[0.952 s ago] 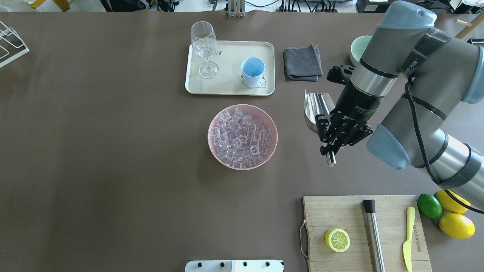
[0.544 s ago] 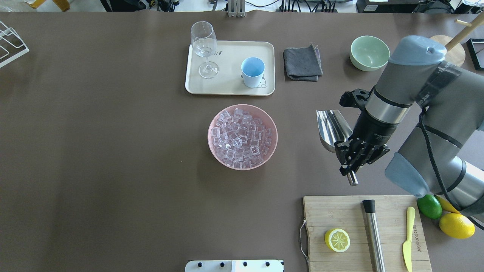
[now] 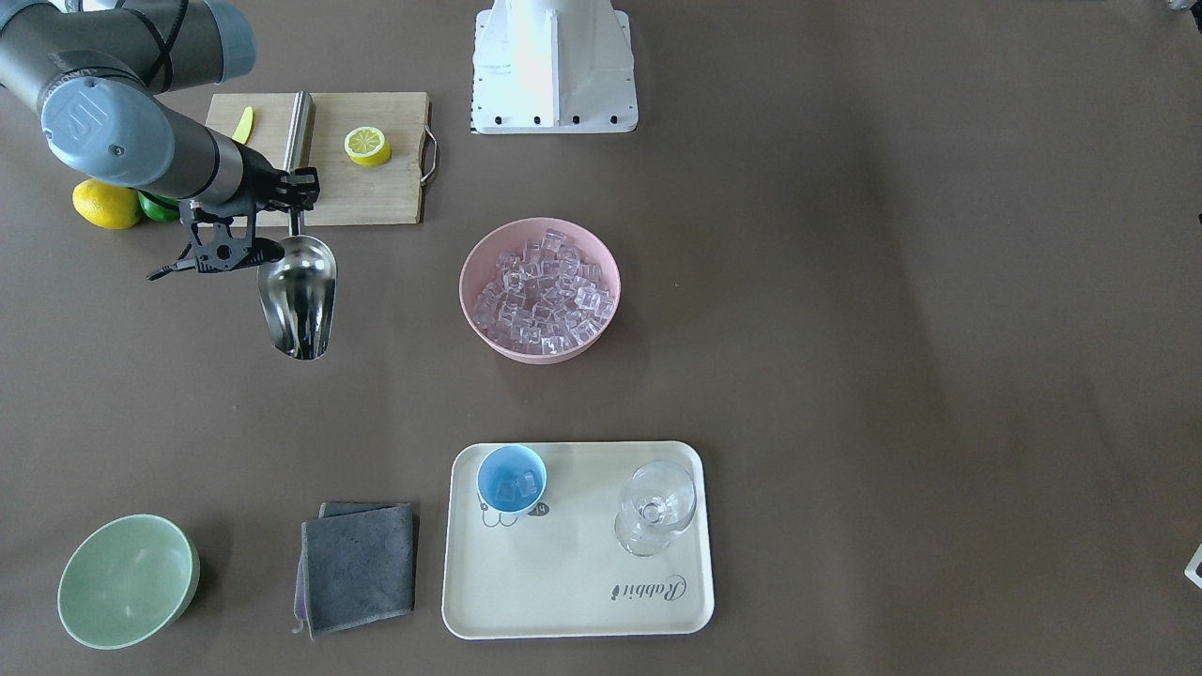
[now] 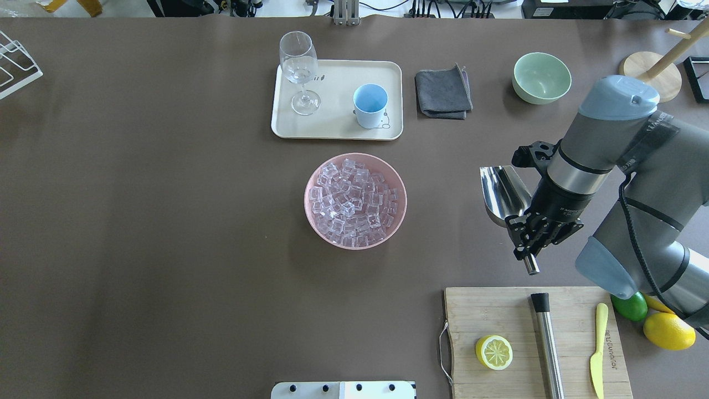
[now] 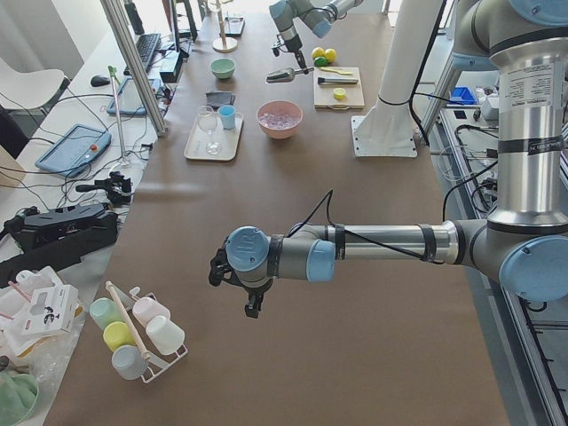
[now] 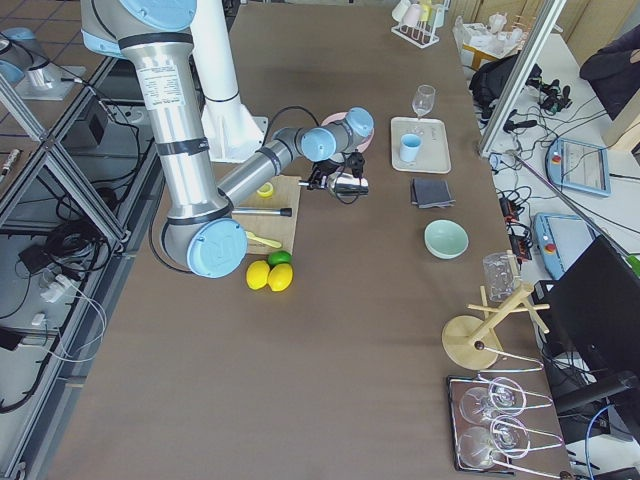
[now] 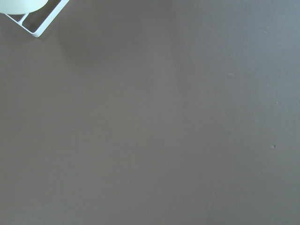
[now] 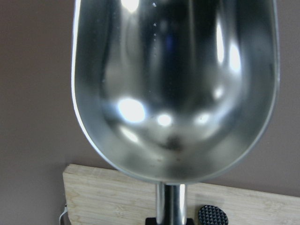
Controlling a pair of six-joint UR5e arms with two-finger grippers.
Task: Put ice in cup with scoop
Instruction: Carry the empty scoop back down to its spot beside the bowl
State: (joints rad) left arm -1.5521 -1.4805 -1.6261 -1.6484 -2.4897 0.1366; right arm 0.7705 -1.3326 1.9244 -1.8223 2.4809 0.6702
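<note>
Right gripper (image 4: 536, 237): I see it clamped on the scoop (image 4: 501, 191) by its rod handle.
Scoop: held over the table (image 4: 166, 221) near the cutting board (image 4: 498, 310), trough bare steel.
Ice (image 4: 354, 199): heaped in the pink bowl (image 4: 355, 246); a few cubes in the cup (image 3: 512, 477).
Cup: upright on the tray (image 3: 563, 582).
Left gripper (image 5: 253, 302): empty; I cannot tell whether it is open or closed.

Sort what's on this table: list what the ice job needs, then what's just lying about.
Job: scoop, held by the right gripper; ice in the pink bowl; cup on the tray.

Lying about: wine glass, cloth, green bowl, cutting board, half lemon, steel cylinder, knife, lemons, lime.
</note>
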